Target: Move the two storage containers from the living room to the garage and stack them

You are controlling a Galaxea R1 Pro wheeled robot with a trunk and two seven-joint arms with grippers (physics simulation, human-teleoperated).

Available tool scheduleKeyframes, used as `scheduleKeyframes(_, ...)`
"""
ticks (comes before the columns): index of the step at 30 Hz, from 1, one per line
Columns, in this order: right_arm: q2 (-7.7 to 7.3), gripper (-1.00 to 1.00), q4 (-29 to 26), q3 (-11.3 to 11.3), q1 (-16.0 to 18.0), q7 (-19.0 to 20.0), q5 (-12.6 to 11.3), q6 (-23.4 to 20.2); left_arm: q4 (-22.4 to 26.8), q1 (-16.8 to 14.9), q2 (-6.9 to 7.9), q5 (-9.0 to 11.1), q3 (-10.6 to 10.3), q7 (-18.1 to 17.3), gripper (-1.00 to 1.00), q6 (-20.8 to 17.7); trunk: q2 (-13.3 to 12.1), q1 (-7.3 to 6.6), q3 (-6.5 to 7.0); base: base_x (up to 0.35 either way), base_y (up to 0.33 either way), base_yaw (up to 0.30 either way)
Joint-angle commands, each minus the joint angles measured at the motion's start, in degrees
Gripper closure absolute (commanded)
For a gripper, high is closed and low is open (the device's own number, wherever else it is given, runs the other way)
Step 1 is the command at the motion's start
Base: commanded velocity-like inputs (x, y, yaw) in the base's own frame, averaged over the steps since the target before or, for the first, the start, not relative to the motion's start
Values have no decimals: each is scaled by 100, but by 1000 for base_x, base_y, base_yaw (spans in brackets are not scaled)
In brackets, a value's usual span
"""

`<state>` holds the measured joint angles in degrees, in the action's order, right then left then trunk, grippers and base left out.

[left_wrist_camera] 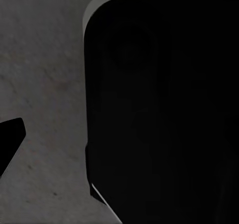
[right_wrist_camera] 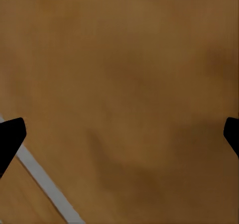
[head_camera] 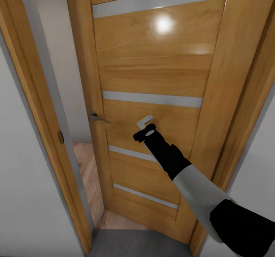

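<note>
The two red-orange storage containers are out of view. In front of me stands the honey-wood door (head_camera: 152, 70) with frosted strips, ajar at its left side. My right arm reaches out to the door panel, and my right gripper (head_camera: 146, 121) is at the wood just right of the door handle (head_camera: 97, 116). In the right wrist view the right gripper (right_wrist_camera: 119, 134) is open, its fingertips wide apart against the door's surface with nothing between them. In the left wrist view one fingertip (left_wrist_camera: 11, 137) of my left gripper hangs over the dark grey concrete floor (left_wrist_camera: 45, 84) beside my own dark body.
The wooden door frame (head_camera: 42, 108) and white walls (head_camera: 23, 196) close in on both sides. Through the narrow gap at the left, light wood-plank flooring (head_camera: 89, 180) shows. Grey concrete floor (head_camera: 133, 243) lies at the threshold below me.
</note>
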<state>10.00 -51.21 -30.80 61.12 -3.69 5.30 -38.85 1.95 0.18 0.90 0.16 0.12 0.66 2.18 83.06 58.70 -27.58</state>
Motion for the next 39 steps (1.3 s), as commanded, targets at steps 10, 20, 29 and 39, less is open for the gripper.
scheduleKeyframes(10,0,-100,-6,-175,5,61,76,-39,7,3,10,1,-3,5,-100,10,1,3,-5,44,0,0)
scheduleKeyframes(20,0,-100,400,-193,13,-10,66,-2,37,3,8,1,-3,5,-100,10,1,3,-5,1,0,0)
scheduleKeyframes(29,0,-100,728,-182,14,-97,65,153,123,3,7,1,-3,5,-100,11,1,3,-5,0,0,0)
scheduleKeyframes(39,0,-100,-54,-179,14,-81,-259,-133,138,6,7,1,-1,5,-100,10,1,3,-5,0,0,0)
